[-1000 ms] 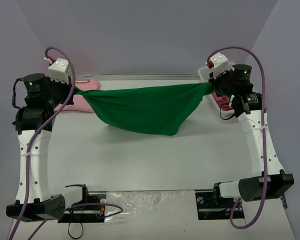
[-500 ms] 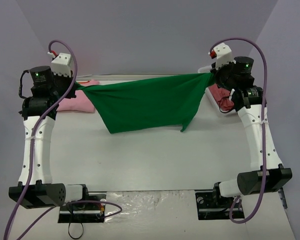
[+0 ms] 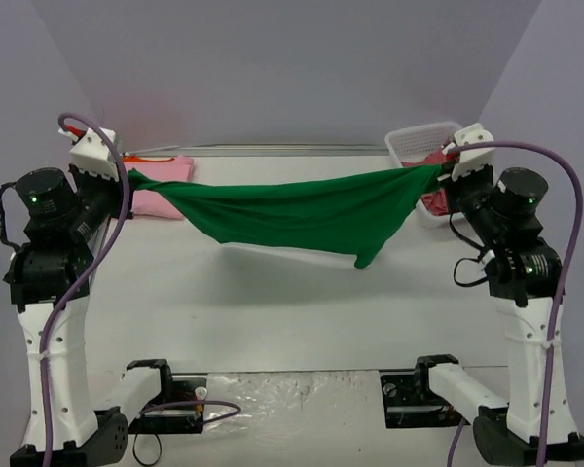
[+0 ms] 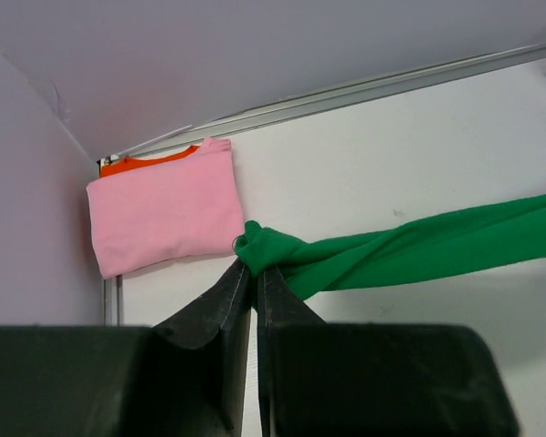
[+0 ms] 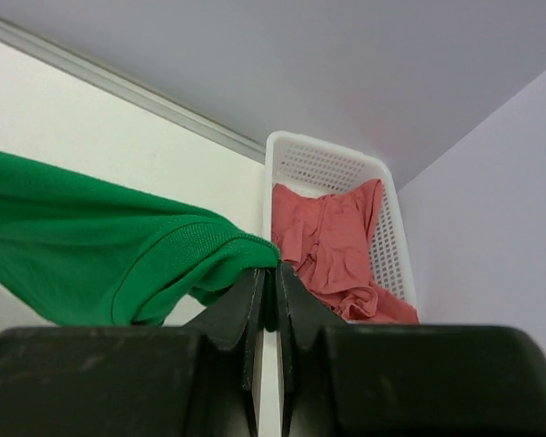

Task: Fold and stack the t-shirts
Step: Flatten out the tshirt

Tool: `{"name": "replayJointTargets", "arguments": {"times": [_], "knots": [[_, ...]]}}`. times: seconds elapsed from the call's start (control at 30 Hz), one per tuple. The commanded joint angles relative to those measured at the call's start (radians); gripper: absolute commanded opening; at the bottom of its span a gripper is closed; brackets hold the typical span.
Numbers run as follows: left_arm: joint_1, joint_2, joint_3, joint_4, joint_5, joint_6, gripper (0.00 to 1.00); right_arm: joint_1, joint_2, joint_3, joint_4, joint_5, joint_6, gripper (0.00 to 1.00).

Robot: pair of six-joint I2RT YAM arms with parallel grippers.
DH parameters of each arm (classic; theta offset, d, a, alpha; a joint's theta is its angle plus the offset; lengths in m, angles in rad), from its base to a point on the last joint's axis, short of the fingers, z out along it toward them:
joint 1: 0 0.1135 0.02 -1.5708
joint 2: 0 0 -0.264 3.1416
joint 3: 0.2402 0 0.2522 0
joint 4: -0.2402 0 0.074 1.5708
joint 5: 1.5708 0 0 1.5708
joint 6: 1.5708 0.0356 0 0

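Green cloth t-shirt (image 3: pixel 302 209), soft and creased, hangs as a stretched band above the matte white surface (image 3: pixel 292 311); the left gripper (image 4: pixel 252 267) pinches one bunched corner and the right gripper (image 5: pixel 268 269) the ribbed other end. A flat folded pink t-shirt (image 4: pixel 164 214) lies on an orange t-shirt (image 4: pixel 150 162), and a crumpled coral red t-shirt (image 5: pixel 332 241) fills the white plastic lattice basket (image 5: pixel 318 159). A second ago the green cloth sagged in a deep triangle; now the arms stand wider and it still sags

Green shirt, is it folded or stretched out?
Stretched out. The green shirt hangs in the air above the table, pulled between the left tool and right tool, each shut on an end.
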Motion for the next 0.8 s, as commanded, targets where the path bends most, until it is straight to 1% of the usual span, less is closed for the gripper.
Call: {"name": "replayJointTargets", "arguments": {"times": [0.0,0.13,0.23,0.33,0.37,0.43,0.47,0.53,0.57,0.6,0.63,0.67,0.7,0.77], "knots": [[0.011,-0.019,-0.011,-0.023,-0.001,0.032,0.02,-0.009,-0.028,-0.004,0.018,0.006,0.025,0.0],[0.011,0.004,-0.045,0.008,-0.015,0.032,0.02,-0.009,0.035,0.009,0.021,0.021,0.014,0.0],[0.012,0.043,-0.075,0.06,-0.027,0.034,0.02,-0.007,0.124,0.018,0.029,0.029,0.01,0.0],[0.012,0.103,-0.128,0.116,-0.037,0.032,0.02,-0.007,0.211,0.019,0.056,0.013,0.007,0.0],[0.012,0.149,-0.137,0.139,-0.035,0.031,0.02,-0.007,0.258,0.022,0.079,0.009,0.005,0.0],[0.012,0.203,-0.126,0.149,-0.029,0.026,0.02,-0.009,0.311,0.048,0.099,0.016,0.001,0.0],[0.012,0.264,-0.096,0.155,-0.021,0.024,0.02,-0.007,0.37,0.067,0.102,0.018,-0.001,0.0],[0.012,0.328,-0.048,0.16,-0.015,0.018,0.02,-0.007,0.429,0.135,0.103,0.019,-0.007,0.0],[0.012,0.396,-0.016,0.153,-0.015,0.014,0.02,-0.009,0.484,0.165,0.104,0.023,-0.01,0.0],[0.011,0.431,0.066,0.147,-0.009,0.006,0.02,-0.007,0.512,0.197,0.103,0.021,-0.012,0.0],[0.011,0.495,0.113,0.121,-0.006,0.001,0.02,-0.009,0.538,0.269,0.103,0.019,-0.01,0.0],[0.011,0.523,0.165,0.109,-0.001,-0.006,0.02,-0.007,0.582,0.307,0.098,0.018,-0.007,0.0],[0.012,0.548,0.269,0.092,0.011,-0.017,0.02,-0.007,0.599,0.347,0.095,0.016,-0.007,0.0],[0.012,0.585,0.363,0.049,0.019,-0.028,0.02,-0.006,0.627,0.453,0.078,0.013,0.001,0.0]]}}
